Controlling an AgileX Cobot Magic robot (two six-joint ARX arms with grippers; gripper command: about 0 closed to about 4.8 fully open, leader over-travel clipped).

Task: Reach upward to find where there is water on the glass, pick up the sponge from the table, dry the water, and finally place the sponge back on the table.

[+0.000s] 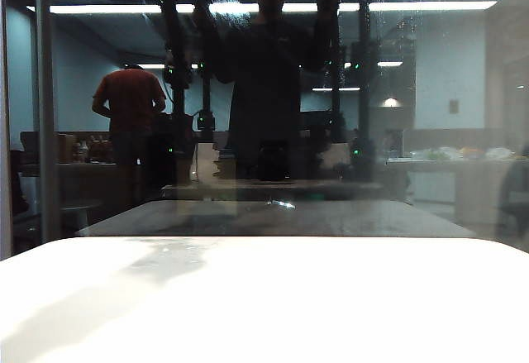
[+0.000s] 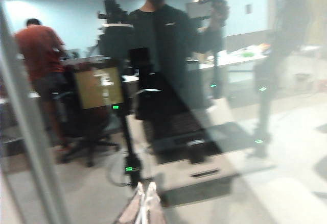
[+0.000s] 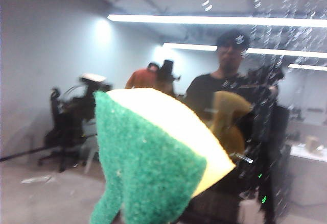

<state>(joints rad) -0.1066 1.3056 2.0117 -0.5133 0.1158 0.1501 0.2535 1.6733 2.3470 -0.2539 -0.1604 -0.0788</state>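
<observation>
The sponge (image 3: 153, 157), yellow foam with a green scouring face, fills the right wrist view. It is raised in front of the glass (image 3: 61, 71), and my right gripper is shut on it from below, its fingers hidden behind the sponge. Water (image 3: 286, 55) shows as pale droplets and short streaks on the pane up beside the sponge, and faintly at the upper right of the exterior view as water (image 1: 401, 28). My left gripper (image 2: 145, 185) is shut and empty, pointing at the glass (image 2: 214, 132). Neither arm shows directly in the exterior view. The white table (image 1: 264, 305) lies bare below the glass (image 1: 264, 131).
A grey vertical frame bar (image 1: 45, 107) runs down the left of the pane, and the bar (image 2: 30, 147) also slants across the left wrist view. The pane mirrors a dim room with people, chairs and ceiling lights. Arm shadows fall on the table's left half.
</observation>
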